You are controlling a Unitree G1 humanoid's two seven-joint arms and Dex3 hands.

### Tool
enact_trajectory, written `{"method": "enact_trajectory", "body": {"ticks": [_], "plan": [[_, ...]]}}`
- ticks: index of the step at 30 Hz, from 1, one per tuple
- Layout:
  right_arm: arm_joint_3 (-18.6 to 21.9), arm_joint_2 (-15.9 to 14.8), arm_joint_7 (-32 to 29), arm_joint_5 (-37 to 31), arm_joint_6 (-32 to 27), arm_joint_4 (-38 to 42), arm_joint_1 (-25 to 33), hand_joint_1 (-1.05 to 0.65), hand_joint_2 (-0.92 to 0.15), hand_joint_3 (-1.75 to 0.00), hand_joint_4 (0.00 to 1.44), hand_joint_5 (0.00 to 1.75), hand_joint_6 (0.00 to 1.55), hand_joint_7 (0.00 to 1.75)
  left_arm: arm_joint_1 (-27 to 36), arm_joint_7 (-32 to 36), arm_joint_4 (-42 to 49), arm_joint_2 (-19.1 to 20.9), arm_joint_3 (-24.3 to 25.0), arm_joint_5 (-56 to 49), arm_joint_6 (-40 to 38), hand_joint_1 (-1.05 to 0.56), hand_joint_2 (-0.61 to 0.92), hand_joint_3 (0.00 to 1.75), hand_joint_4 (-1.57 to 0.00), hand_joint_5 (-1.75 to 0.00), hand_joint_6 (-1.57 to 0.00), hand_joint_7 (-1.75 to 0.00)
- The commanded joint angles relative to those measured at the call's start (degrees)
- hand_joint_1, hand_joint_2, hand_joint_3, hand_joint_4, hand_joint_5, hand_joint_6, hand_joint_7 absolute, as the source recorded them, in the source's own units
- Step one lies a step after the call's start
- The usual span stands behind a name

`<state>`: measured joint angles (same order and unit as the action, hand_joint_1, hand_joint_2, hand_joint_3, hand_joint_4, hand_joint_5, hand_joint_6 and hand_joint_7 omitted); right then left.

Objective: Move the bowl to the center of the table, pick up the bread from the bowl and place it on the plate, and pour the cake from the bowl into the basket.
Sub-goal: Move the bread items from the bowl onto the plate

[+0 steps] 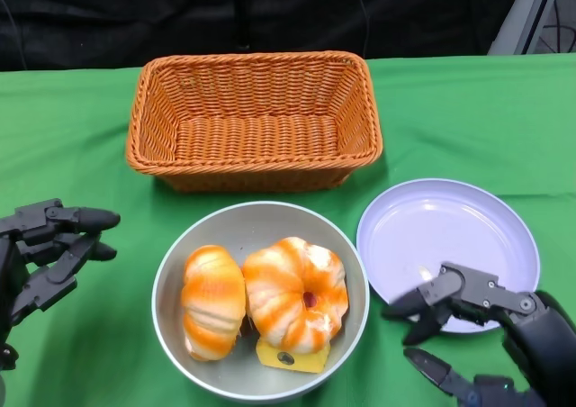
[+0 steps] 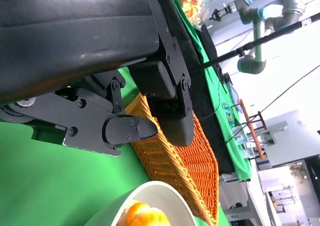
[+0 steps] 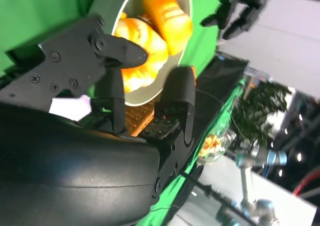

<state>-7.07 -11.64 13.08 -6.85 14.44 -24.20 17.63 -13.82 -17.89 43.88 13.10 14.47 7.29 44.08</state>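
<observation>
At table center sits the bowl (image 1: 261, 301), bread (image 1: 213, 301) and cake (image 1: 295, 292) inside; plate (image 1: 448, 245) at three o'clock and basket (image 1: 255, 121) at twelve o'clock are empty. Left hand (image 1: 47, 254) and right hand (image 1: 486, 330) hold nothing, fingers apart.

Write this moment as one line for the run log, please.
left hand: open, beside bowl | right hand: open, over plate | bread, cake: in bowl | basket: empty

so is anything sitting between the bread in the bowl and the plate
The cake does. The plate lies bare just right of the bowl, and the cake and the bowl's low rim separate it from the bread.
</observation>
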Motion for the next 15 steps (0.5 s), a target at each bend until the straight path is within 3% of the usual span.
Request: {"method": "enact_trajectory", "body": {"ticks": [1,4,10,15], "plan": [[0.1,-2.4,1.7,-2.2,-4.7,-4.1,-1.5,-0.31,-0.88,-0.02,0.35,0.72,0.41,0.32,-0.8,0.1,1.2,1.3,0.3,0.5,1.4,-0.08,0.91,0.45,-0.8,-1.25,-0.96,-0.76],[-0.3,-3.0,2.7,-4.0,-8.8,-6.3,-3.9,-0.37,-0.88,0.0,0.25,0.6,0.37,0.19,-1.2,-0.2,2.1,1.3,0.4,0.9,2.1,-0.07,0.91,0.47,-0.77,-1.3,-0.93,-0.81],[-1.6,-3.1,3.2,-8.0,-13.8,-8.2,-8.3,-0.48,-0.87,0.0,0.2,0.49,0.38,0.1,-1.2,0.3,2.3,1.4,0.5,0.7,2.3,-0.08,0.92,0.47,-0.76,-1.33,-0.9,-0.87],[-6.3,-3.3,4.4,-19.0,-20.6,-8.5,-14.7,-0.69,-0.9,-0.01,0.16,0.4,0.34,0.04,-1.3,2.0,3.0,1.1,0.6,-0.2,3.0,-0.11,0.92,0.42,-0.77,-1.29,-0.89,-0.85]]}}
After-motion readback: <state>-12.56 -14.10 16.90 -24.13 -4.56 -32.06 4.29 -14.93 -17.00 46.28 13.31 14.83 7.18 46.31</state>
